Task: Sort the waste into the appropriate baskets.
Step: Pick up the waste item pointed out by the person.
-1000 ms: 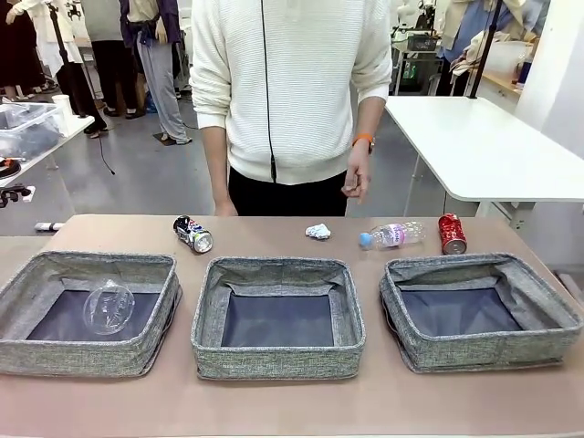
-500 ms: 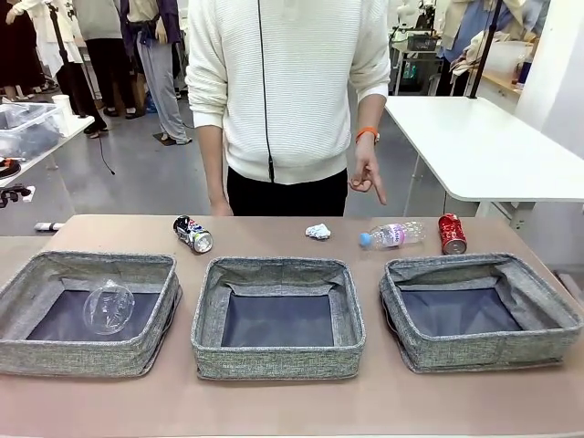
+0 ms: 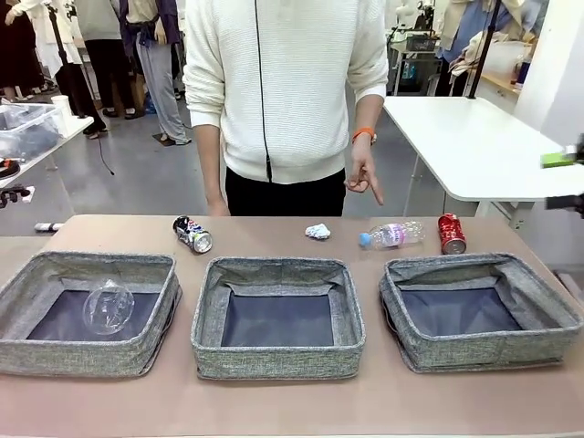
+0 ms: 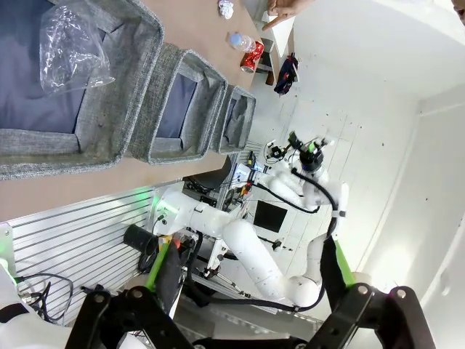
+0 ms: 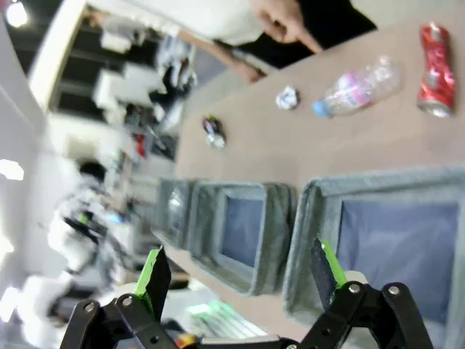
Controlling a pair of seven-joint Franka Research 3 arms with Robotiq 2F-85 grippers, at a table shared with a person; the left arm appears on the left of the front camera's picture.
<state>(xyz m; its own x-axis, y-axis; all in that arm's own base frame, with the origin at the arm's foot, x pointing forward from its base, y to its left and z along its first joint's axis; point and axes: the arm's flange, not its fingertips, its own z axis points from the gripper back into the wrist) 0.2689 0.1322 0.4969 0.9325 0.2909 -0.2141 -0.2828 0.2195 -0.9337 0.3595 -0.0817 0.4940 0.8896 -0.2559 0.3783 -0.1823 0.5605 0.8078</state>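
Three grey baskets stand in a row: left (image 3: 36, 356), middle (image 3: 205, 338) and right (image 3: 411, 342). A clear plastic bag (image 3: 108, 307) lies in the left one. Behind them on the table lie a dark printed can (image 3: 192, 234), a white paper wad (image 3: 318, 231), a blue-capped bottle (image 3: 392, 234) and a red can (image 3: 451, 234). My right gripper (image 5: 240, 273) hangs open high above the right basket (image 5: 305, 240); one of its green pads (image 3: 557, 159) shows at the front view's right edge. My left gripper (image 4: 247, 269) is open, well back from the table, with nothing between its fingers.
A person in a white sweater stands at the far side, one hand (image 3: 363, 178) pointing a finger down above the bottle. A white table (image 3: 484, 151) stands behind on the right. Bare tabletop (image 3: 274, 401) runs in front of the baskets.
The person's hand went from curled to pointing a finger down. A green pad of my right gripper has come into the front view at the right edge. The waste has not moved.
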